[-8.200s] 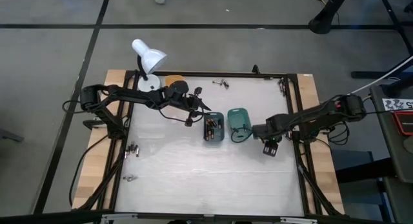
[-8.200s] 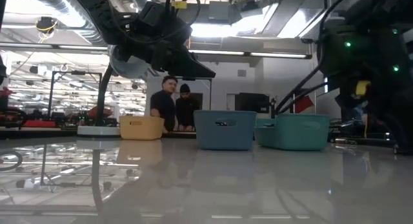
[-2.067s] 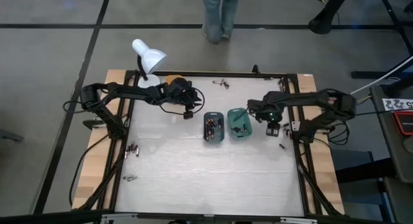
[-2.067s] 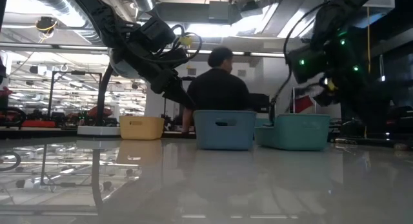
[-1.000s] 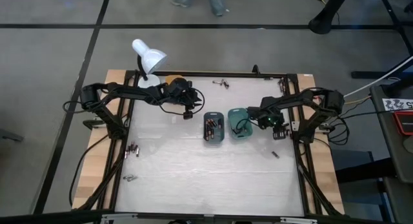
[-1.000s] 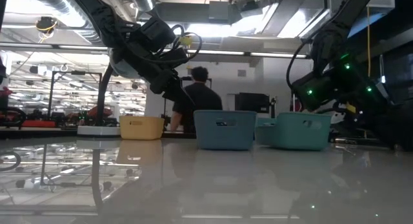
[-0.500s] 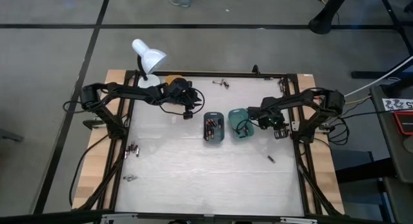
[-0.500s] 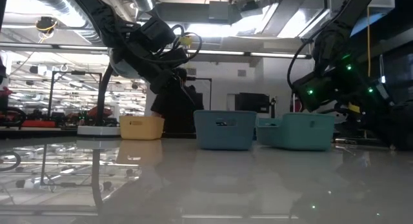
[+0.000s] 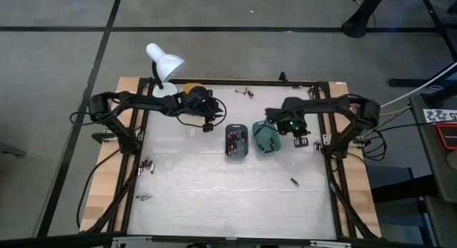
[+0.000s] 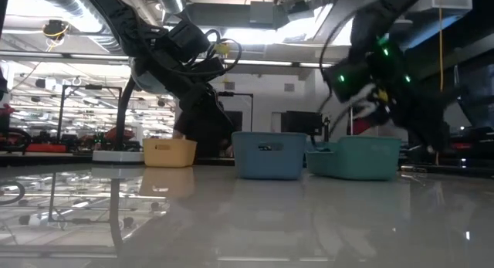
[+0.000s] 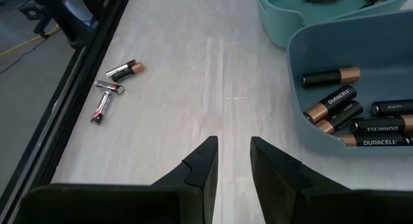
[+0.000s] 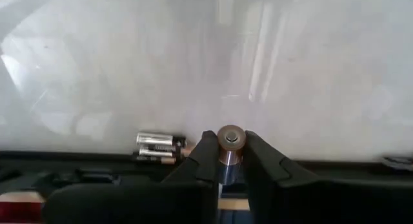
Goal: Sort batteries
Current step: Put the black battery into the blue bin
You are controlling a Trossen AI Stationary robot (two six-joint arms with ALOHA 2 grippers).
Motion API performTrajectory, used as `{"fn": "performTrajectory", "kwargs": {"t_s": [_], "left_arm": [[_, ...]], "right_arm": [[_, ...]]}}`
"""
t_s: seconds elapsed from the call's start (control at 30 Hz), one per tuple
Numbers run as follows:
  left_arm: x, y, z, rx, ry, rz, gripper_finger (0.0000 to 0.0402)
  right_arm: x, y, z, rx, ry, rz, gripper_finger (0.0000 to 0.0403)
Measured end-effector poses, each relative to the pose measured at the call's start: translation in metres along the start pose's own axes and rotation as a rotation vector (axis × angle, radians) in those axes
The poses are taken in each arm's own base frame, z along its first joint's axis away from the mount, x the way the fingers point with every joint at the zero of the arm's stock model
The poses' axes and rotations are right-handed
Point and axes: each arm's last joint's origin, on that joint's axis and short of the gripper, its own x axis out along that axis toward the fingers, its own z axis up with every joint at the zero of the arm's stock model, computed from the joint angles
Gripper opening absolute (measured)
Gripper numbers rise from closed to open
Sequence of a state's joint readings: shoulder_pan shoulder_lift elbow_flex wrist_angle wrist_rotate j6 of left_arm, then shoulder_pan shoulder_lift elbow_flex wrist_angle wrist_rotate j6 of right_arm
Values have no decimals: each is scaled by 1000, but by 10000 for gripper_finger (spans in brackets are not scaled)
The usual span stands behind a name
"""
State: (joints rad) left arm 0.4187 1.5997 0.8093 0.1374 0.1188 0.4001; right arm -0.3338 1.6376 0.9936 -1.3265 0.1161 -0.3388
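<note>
Batteries, small dark cylinders with copper-coloured ends, lie scattered in several places on the pale, glossy table. The biggest thing standing on it is the white desk lamp, behind the left gripper. That gripper hangs above bare tabletop just left of the grey-blue rounded plastic tray, its fingers a little apart with nothing between them. Several black-and-copper batteries lie in that tray, and four loose ones rest on the table farther off, near the frame rail. A dark teal rounded plastic tray sits just beside the grey-blue one, on its right, tilted slightly askew. The right gripper is raised beside this teal tray, clamped on a single battery, whose round metal end shows between the fingertips. A lone battery lies on the table in front of the right gripper, well apart from it.
</note>
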Motion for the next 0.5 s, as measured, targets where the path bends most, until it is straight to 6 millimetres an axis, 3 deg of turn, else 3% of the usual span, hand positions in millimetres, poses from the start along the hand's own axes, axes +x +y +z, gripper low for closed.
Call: {"fn": "performTrajectory", "kwargs": {"t_s": [0.27, 0.37, 0.5], "left_arm": [[0, 0, -1, 23, 7, -3, 81], [0, 0, -1, 25, 6, -2, 81], [0, 0, -1, 25, 6, -2, 81]], "right_arm": [[-70, -4, -15, 102, -193, -74, 40], [-94, -6, -11, 136, -404, -62, 40], [-119, -3, 10, 83, -765, -16, 40]]}}
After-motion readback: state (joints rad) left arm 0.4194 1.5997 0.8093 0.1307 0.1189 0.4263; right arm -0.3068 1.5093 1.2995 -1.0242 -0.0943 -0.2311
